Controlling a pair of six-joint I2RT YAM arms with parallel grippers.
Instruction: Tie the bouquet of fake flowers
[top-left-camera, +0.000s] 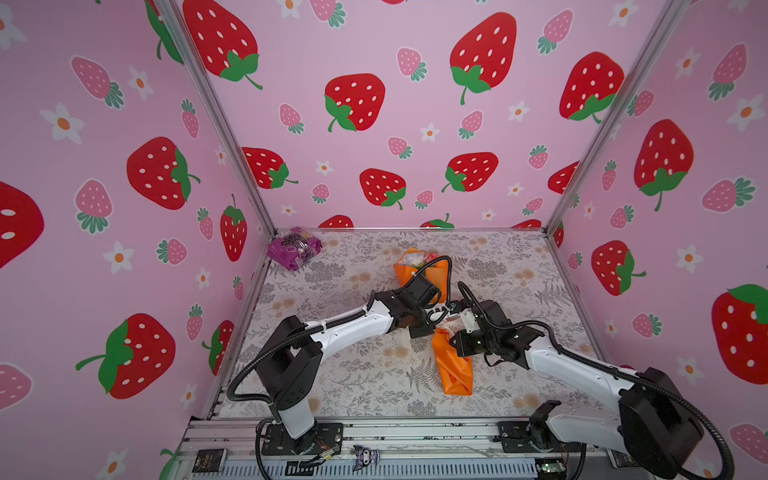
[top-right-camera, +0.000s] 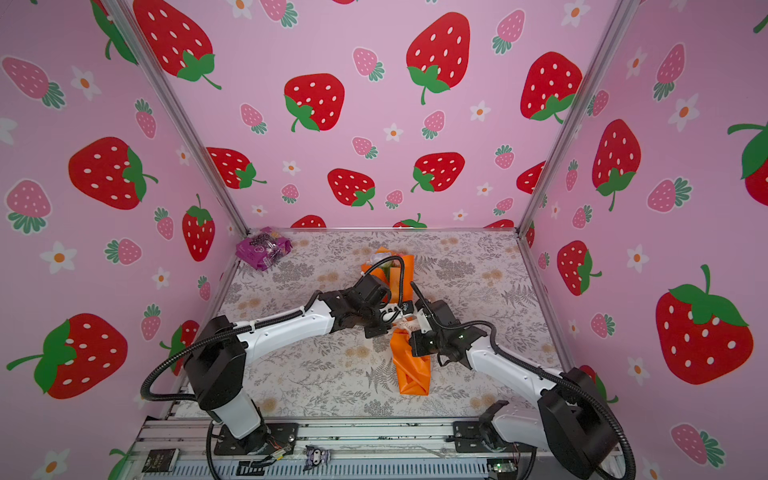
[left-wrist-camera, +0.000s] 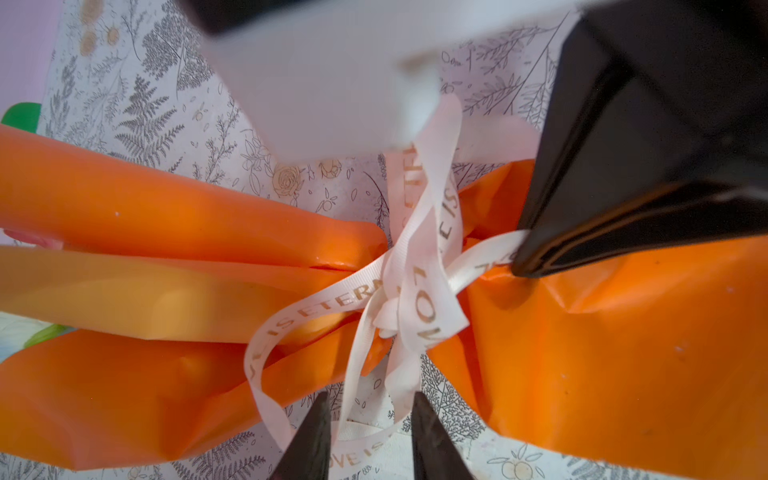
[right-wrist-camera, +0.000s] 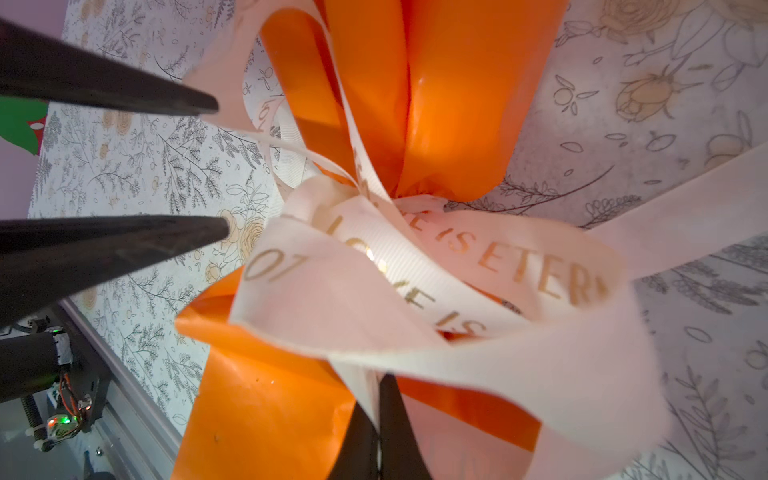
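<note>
The bouquet of fake flowers (top-left-camera: 453, 365) lies on the table in orange wrapping paper (left-wrist-camera: 124, 199), pinched at the waist. Its white and pink blooms (top-left-camera: 415, 259) point toward the back wall. A cream ribbon (left-wrist-camera: 419, 291) with gold lettering is knotted loosely round the waist (right-wrist-camera: 374, 257). My left gripper (left-wrist-camera: 372, 419) is open beside the knot, with loose ribbon strands running between its fingers (right-wrist-camera: 124, 237). My right gripper (right-wrist-camera: 379, 415) is shut on a ribbon tail, and in the left wrist view its black tip (left-wrist-camera: 528, 257) pinches that strand. In both top views the two grippers meet over the waist (top-right-camera: 401, 318).
A crinkly purple packet (top-left-camera: 294, 247) lies in the back left corner, also in the other top view (top-right-camera: 262, 248). The floral-patterned table (top-left-camera: 353, 374) is walled on three sides by strawberry-print panels. A metal rail (top-left-camera: 395, 432) runs along the front edge.
</note>
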